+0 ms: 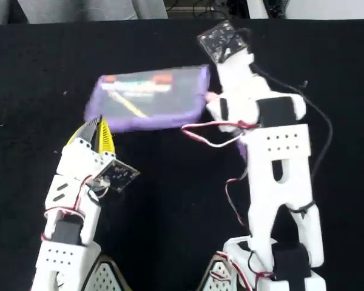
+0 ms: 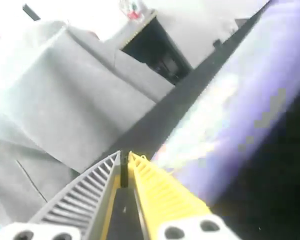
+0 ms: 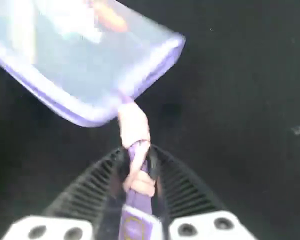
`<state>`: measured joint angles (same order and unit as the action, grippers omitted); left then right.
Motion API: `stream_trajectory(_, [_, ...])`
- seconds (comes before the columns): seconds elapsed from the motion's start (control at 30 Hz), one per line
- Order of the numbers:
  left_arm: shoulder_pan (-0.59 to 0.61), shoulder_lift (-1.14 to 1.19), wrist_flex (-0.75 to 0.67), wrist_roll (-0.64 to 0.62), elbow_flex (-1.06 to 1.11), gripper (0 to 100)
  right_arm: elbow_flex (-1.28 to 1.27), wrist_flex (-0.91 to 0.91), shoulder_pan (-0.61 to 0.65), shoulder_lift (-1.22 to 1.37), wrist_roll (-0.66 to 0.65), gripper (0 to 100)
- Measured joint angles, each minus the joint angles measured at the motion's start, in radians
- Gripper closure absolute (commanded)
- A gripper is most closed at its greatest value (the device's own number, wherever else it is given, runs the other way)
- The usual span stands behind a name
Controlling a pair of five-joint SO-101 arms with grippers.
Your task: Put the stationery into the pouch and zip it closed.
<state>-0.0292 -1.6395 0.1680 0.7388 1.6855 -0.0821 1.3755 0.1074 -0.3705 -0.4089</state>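
From above, a black table (image 1: 36,60) carries two white arms side by side. A purple pouch (image 1: 148,100) with a clear face is held over the far middle of the table, its long side running across. Coloured shapes show through the clear face, among them a thin yellow stick, but they are too blurred to name. The pouch is lifted off the table. The left gripper (image 1: 100,130), one finger yellow and one grey, points at the pouch's near left corner and sits just beside it. Its fingers are pressed together with nothing between them. The right gripper (image 1: 213,97) is at the pouch's right end, touching it. A red and white cable (image 1: 212,130) loops across that arm below the gripper.

From the left wrist, the left gripper (image 2: 124,159) shows its grey and yellow fingers meeting at the tips, closed and empty. The pouch (image 2: 250,110) is a purple blur just past them. Grey fabric (image 2: 50,100) hangs in the room behind.

From the right wrist, the right gripper (image 3: 136,152) is clamped on a pink and purple tab (image 3: 134,125). This tab joins the corner of the pouch (image 3: 90,65), which stretches away over the table (image 3: 240,100).
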Motion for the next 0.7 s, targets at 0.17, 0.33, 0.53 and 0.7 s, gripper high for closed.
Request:
stream_trajectory(0.17, [0.003,-0.166,0.187,-0.002,0.0,97,0.0,-0.012,-0.041,0.0,0.0,98.8])
stream_trajectory(0.33, [0.0,-0.147,0.21,-0.002,0.0,97,0.008,-0.012,-0.037,-0.002,0.0,98.8])
stream_trajectory(0.53, [-0.028,-0.144,0.213,-0.002,0.0,97,0.066,0.043,0.008,-0.002,0.0,94.3])
stream_trajectory(0.7, [-0.003,-0.144,0.216,-0.002,0.0,97,0.0,0.152,0.008,-0.003,-0.003,81.5])
